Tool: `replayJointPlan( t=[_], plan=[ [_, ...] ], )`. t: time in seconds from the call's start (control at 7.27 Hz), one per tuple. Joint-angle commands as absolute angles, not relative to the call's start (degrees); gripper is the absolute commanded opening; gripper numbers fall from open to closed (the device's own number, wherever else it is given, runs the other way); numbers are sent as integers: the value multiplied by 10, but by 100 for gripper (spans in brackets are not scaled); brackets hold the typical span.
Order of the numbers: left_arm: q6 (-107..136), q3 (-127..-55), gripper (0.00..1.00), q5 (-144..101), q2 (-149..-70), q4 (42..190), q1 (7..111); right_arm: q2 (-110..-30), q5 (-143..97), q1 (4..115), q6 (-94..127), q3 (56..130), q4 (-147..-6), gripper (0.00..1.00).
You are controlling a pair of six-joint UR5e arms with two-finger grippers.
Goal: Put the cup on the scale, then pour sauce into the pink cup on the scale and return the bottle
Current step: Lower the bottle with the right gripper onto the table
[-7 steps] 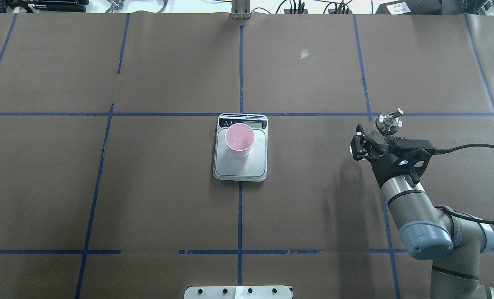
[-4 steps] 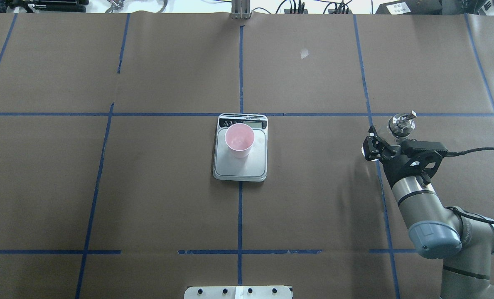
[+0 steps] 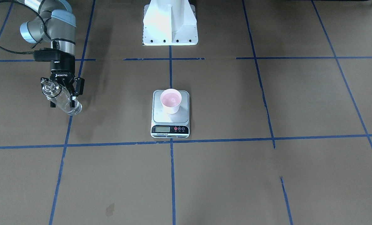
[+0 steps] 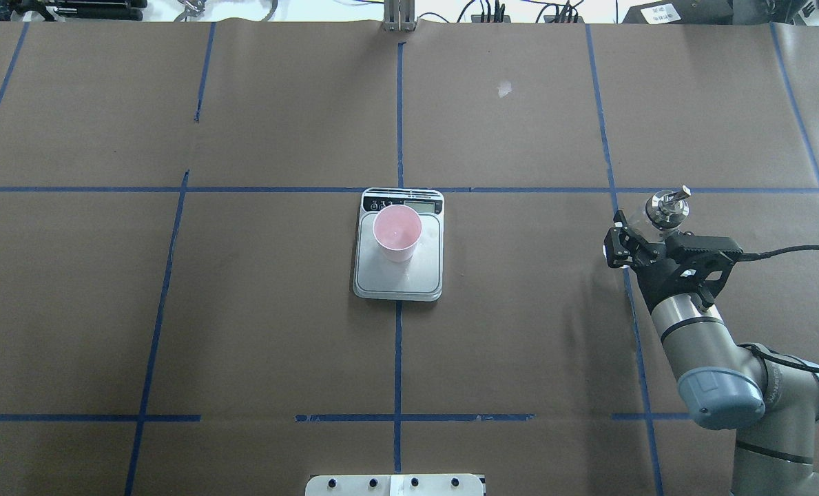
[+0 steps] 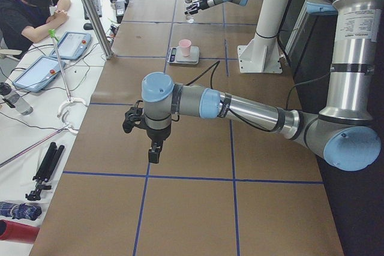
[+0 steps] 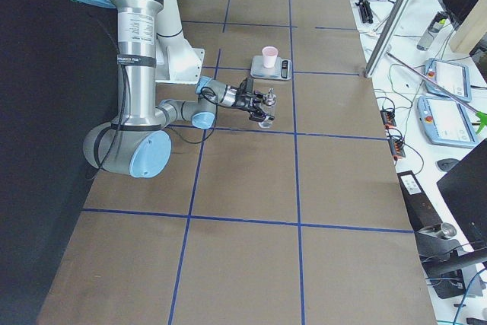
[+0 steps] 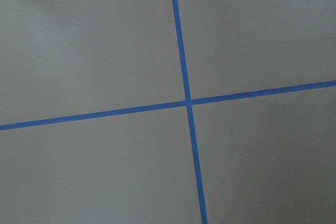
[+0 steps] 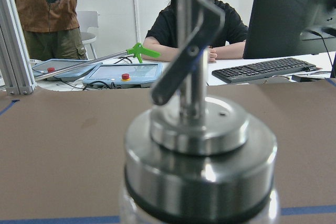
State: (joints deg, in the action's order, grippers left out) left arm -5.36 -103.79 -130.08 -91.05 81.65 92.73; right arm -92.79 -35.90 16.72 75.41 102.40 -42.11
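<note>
Clear cylindrical bottle (image 4: 662,209), steel-capped, farther right now in right tool (image 3: 63,102).

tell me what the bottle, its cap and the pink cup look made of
Bottle: clear glass, it seems; the brown table shows through its glossy body.
Collar and spout: polished metal, with bright mirror-like highlights.
Cup: matte pale pink, no glare; paper or thin plastic, cannot tell which.

A robotics lab. The table (image 4: 278,310) is papered brown and gridded with blue tape (image 4: 278,189). Beside it an operator (image 5: 33,7) sits by teach pendants (image 5: 75,45) and a keyboard (image 8: 268,69).
</note>
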Motion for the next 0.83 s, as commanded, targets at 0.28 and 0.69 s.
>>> replayJointPlan(
  t=[0.28,0.69],
  plan=[
    [-54,-1038,100,-1301,-911,817,929,-923,-341,154,751,1020,-418,0],
    [-54,-1038,100,-1301,-911,817,929,-919,-335,153,755,1009,-419,0]
  ],
)
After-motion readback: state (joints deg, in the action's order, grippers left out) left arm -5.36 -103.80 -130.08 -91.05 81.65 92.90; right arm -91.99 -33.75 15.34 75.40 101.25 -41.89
